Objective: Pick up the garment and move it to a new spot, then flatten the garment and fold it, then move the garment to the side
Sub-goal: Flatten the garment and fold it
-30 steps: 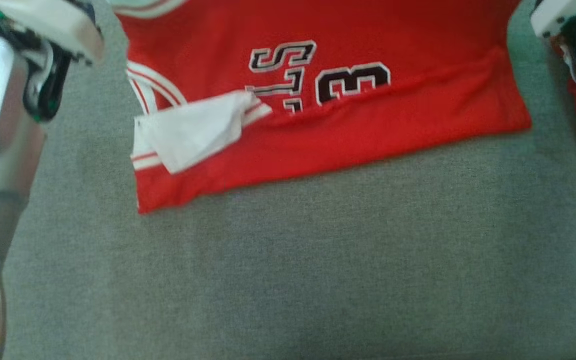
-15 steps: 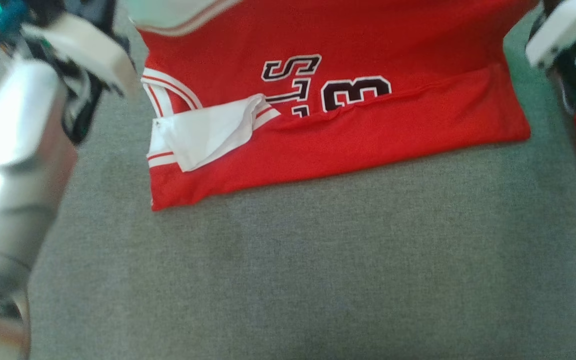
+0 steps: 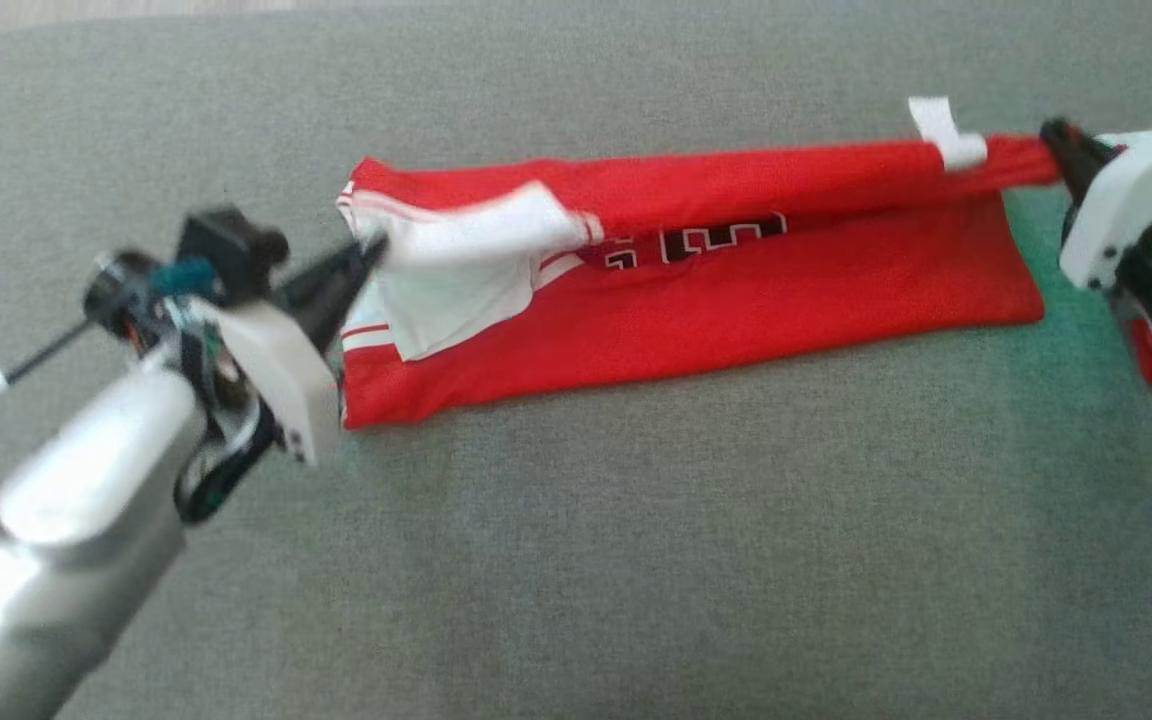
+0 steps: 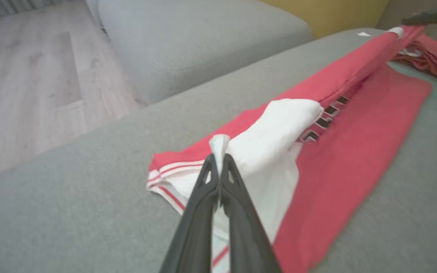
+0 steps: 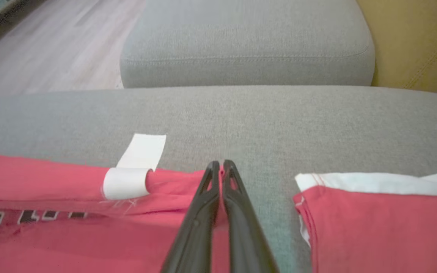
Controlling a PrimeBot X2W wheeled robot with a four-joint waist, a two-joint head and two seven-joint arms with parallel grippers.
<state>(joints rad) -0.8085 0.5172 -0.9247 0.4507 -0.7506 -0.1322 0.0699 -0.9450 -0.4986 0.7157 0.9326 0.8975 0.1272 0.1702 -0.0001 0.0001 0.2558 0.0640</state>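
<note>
One red jersey point(image 3: 696, 300) lies across a grey cushion point(image 3: 636, 560), toward its far half, and two grippers hold it, one at each end. The left gripper point(image 3: 371, 250) has its two fingers pressed together on the white cloth at the jersey's left end; the left wrist view shows a small fold of white pinched at the tips point(image 4: 218, 159). The right gripper point(image 3: 1051, 135) is clamped the same way on the red edge at the right end, fingers tight together in the right wrist view point(image 5: 221, 165).

The top layer is pulled into one straight, taut ridge between the two grips, raised off the lower layer, which lies flat. A row of black figures point(image 3: 696, 243) shows just under the ridge. One white tag point(image 3: 946, 130) sticks up from the ridge, just beside the right gripper.

A second red cloth point(image 5: 385, 227) with a white edge lies to the right, apart from the jersey, with a strip of bare cushion between them.

The jersey's near edge runs slanted from lower left up to the right. Nearer than that edge, the cushion is broad and bare. Beyond the ridge a narrower bare band reaches the cushion's far edge. Past it stand a second grey cushion point(image 5: 241, 45) and a wooden floor point(image 4: 25, 76).
</note>
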